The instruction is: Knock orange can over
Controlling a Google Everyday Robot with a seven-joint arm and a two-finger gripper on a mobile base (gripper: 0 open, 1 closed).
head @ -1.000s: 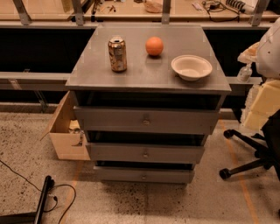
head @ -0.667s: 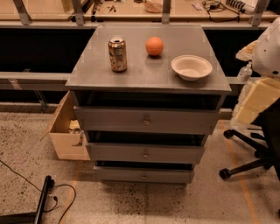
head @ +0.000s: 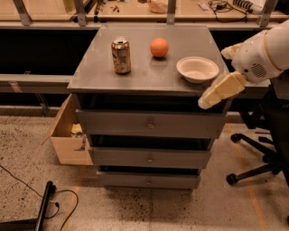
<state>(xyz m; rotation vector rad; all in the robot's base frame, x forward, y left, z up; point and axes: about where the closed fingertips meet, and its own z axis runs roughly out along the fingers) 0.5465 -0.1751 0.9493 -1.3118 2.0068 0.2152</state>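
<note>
The orange can [head: 121, 56] stands upright on the left part of the grey cabinet top [head: 144, 76]. It has mottled gold-brown sides and a silver rim. My arm comes in from the right edge, white and cream. Its cream end, the gripper [head: 207, 100], hangs off the cabinet's front right corner, just below the white bowl [head: 197, 69] and well right of the can. It touches nothing that I can see.
A round orange fruit [head: 159, 47] lies right of the can. An open cardboard box [head: 67, 135] sits on the floor left of the drawers. A black office chair [head: 264, 149] stands at the right. A cable and black bar [head: 44, 210] lie front left. A workbench [head: 135, 9] runs behind.
My arm has swung left from the right edge toward the cabinet's front right corner. The can, fruit and bowl have not moved.
</note>
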